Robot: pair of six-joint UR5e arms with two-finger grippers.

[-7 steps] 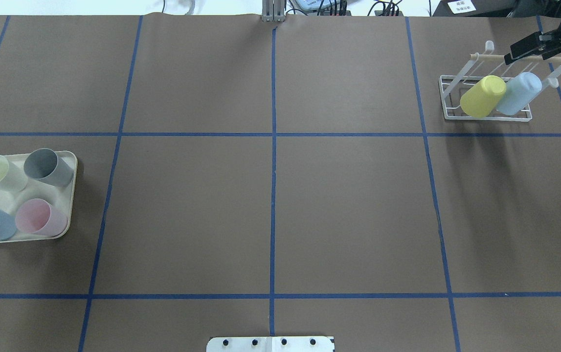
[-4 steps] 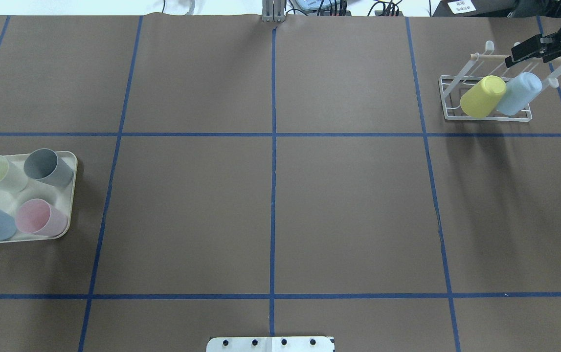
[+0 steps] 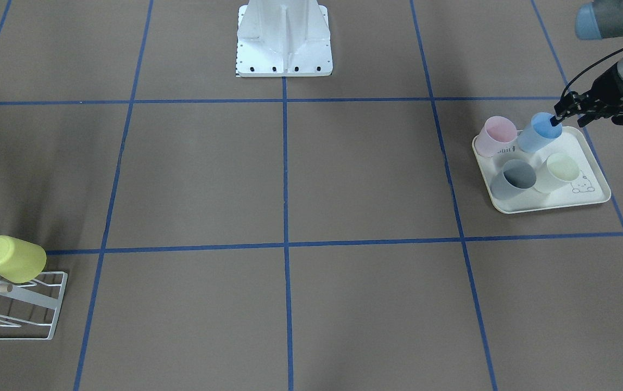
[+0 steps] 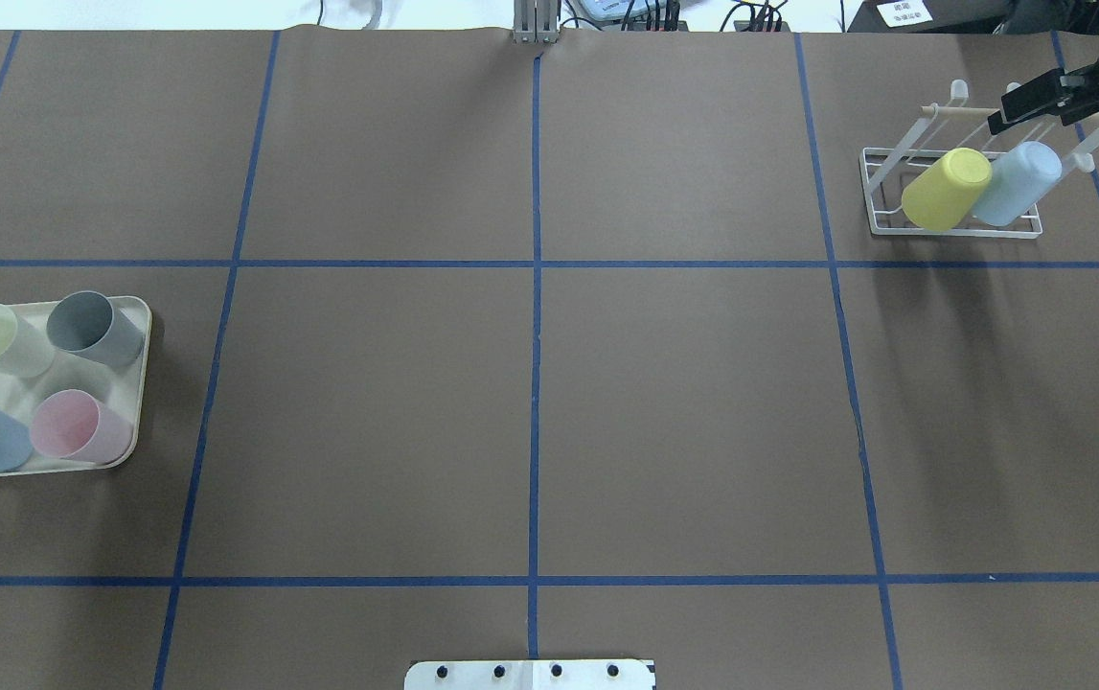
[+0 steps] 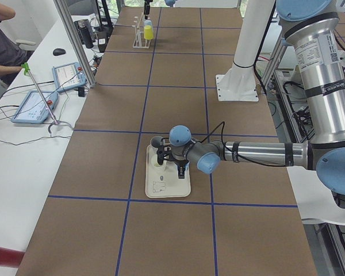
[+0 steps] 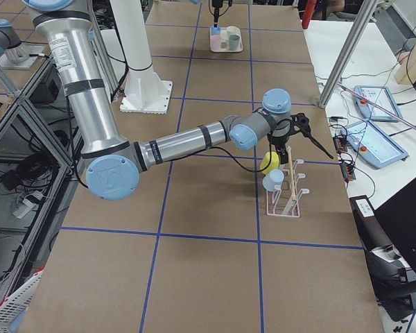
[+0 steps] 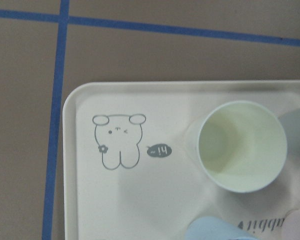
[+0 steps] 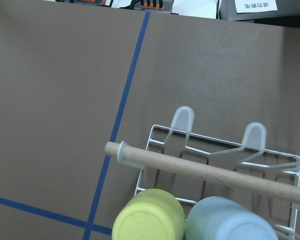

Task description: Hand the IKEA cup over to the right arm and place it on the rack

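Left pincer [image 3: 565, 115] spread wide at the rim of the blue cup [image 3: 539, 134], one tip dipped inside. Cup just under it, sitting on the tray [image 3: 550, 203] with three more beside. Not lifted, not passed over yet. Right pincer [image 4: 1023, 103] far off, spread wide and empty, just above the rack [image 4: 942, 231]. Yellow cup [image 4: 945, 189] and pale blue cup [image 4: 1017, 182] hung there already.

We run the overhead cam behind the base [image 4: 530, 676], looking forward and down on the whole table [image 4: 530, 412]. Front cam faces back at the base, steep, sides mirrored. One wide cam at each table end, looking along it. Left wrist cam sits close over the tray [image 7: 115, 200], right wrist close over the rack [image 8: 205, 170]. All four fixed views share tray and rack.
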